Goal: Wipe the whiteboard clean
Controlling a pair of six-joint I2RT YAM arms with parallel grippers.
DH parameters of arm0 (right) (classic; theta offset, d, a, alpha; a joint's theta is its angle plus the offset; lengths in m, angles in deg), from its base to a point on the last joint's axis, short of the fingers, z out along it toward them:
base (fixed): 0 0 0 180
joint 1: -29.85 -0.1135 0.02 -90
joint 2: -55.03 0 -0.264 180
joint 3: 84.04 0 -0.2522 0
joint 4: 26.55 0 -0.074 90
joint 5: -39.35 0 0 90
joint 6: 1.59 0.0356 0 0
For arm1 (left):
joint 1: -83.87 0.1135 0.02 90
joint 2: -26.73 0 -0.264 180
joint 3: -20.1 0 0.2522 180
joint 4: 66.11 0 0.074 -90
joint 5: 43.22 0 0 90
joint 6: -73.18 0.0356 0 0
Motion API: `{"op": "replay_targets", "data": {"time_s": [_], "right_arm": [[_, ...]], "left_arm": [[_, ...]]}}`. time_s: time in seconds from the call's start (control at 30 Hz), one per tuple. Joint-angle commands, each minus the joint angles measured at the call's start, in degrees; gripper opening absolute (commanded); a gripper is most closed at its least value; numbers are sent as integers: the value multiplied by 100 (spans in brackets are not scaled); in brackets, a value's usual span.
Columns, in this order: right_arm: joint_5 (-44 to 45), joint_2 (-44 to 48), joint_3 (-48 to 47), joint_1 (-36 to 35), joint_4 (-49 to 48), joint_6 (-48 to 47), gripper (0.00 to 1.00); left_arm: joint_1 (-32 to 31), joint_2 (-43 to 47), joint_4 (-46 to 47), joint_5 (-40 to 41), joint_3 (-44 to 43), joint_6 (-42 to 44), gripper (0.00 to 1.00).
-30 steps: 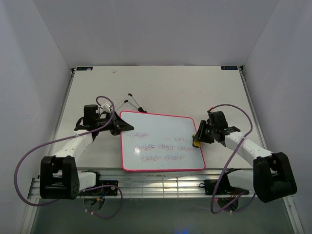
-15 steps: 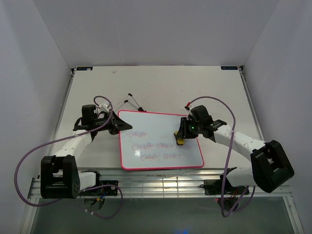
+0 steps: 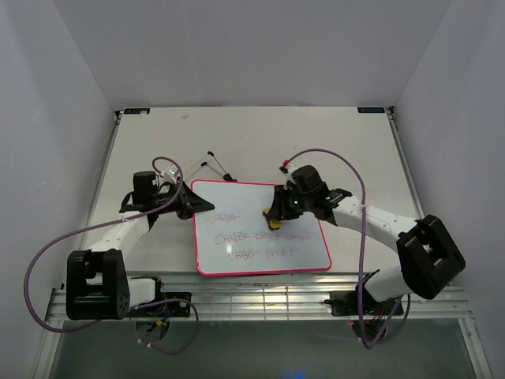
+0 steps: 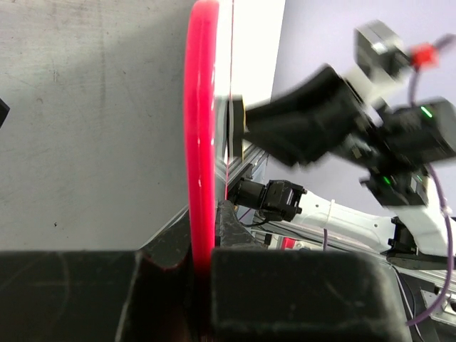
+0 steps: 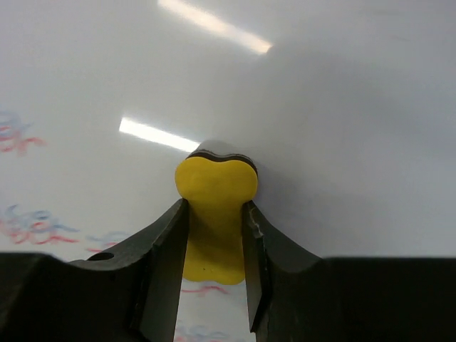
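The whiteboard lies at a slant between the arms, white with a pink-red frame and rows of red and blue scribbles. My left gripper is shut on its left edge; in the left wrist view the red frame runs straight down between the jaws of the left gripper. My right gripper is shut on a yellow eraser that rests on the upper middle of the board. In the right wrist view the yellow eraser sits pinched at its waist in the right gripper, flat on the whiteboard, scribbles to its left and below.
A thin grey wire stand lies on the table just beyond the board's top left corner. The metal rail runs along the near edge by the arm bases. Grey walls close in both sides.
My right gripper has slid the eraser leftward across the board, from its right edge to the upper middle. The scribbles on the upper right are gone. The left gripper has stayed put.
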Motion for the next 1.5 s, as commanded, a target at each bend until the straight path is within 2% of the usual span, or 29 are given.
{"op": "replay_targets", "data": {"time_s": [0.0, 0.07, 0.13, 0.2, 0.27, 0.4, 0.43, 0.5, 0.53, 0.63, 0.73, 0.8, 0.9, 1.07, 1.1, 1.2, 1.3, 1.47], "right_arm": [[381, 222, 1068, 1113, 844, -283, 23], [670, 390, 1273, 1613, 1002, -441, 23], [750, 434, 1353, 1782, 1073, -591, 23], [254, 443, 1292, 1792, 968, -592, 23], [-214, 469, 1204, 1529, 433, -443, 22], [-331, 154, 380, 344, -78, -170, 22], [-305, -117, -101, -181, -139, -143, 22], [-217, -434, -631, -693, -175, -160, 22], [-208, -793, -1199, -1131, -140, -256, 22], [-14, -1471, -2020, -1818, 272, -380, 22], [-67, -1938, -2750, -2206, 527, -450, 22], [73, -2035, -2962, -2277, 668, -521, 22], [564, -1870, -2631, -2173, 747, -556, 22], [1206, -1544, -2023, -1523, 826, -547, 22], [1573, -1526, -2005, -1461, 896, -556, 22], [1962, -1692, -2276, -1355, 1265, -547, 22], [1430, -1833, -2681, -1433, 1311, -626, 22], [839, -2044, -3234, -2048, 1266, -793, 22]], "left_arm": [[-23, 58, 217, 965, -41, 344, 0], [-14, 67, 226, 965, -41, 344, 0], [-14, 84, 234, 956, -23, 344, 0], [-23, 84, 252, 939, -6, 336, 0], [-14, 67, 261, 939, -14, 327, 0], [-32, 58, 348, 895, 3, 292, 0], [-49, 49, 383, 851, 3, 274, 0], [-67, 40, 436, 833, 12, 248, 0], [-76, 40, 445, 825, 21, 248, 0], [-85, 75, 454, 825, 30, 239, 0], [-85, 93, 472, 833, 38, 222, 0], [-85, 84, 480, 816, 30, 221, 0], [-85, 119, 480, 807, 38, 221, 0], [-85, 119, 489, 781, 38, 230, 0], [-85, 128, 498, 781, 47, 213, 0], [-85, 137, 507, 772, 38, 213, 0], [-85, 146, 507, 763, 47, 221, 0], [-85, 146, 507, 763, 56, 230, 0]]}}
